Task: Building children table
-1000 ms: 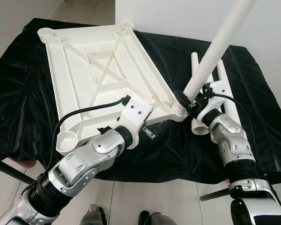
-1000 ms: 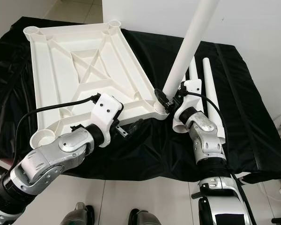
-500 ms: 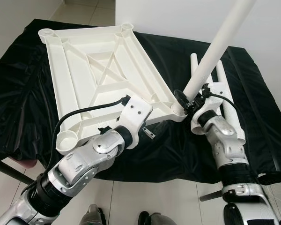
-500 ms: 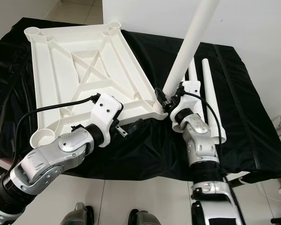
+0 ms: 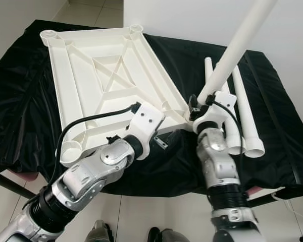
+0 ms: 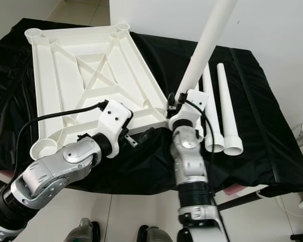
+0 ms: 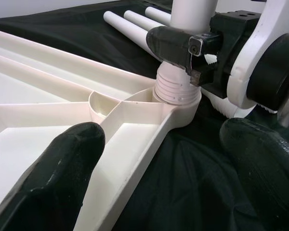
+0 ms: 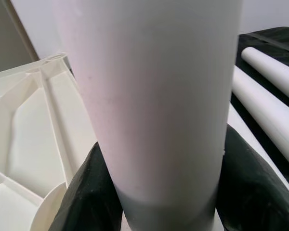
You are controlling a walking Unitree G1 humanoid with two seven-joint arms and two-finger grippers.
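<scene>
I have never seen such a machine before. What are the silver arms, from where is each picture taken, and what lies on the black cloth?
The silver arms belong to a humanoid robot that is building a children's table. Two pictures come from a camera on its head, looking down; the other two come from cameras on its wrists. On the black cloth lies a white plastic tabletop, upside down so its ribs show, and beside it three loose white tube legs. The right gripper is closed on a fourth white tube leg, whose threaded end sits in the tabletop's corner socket. The left gripper is open around the tabletop's edge.
</scene>
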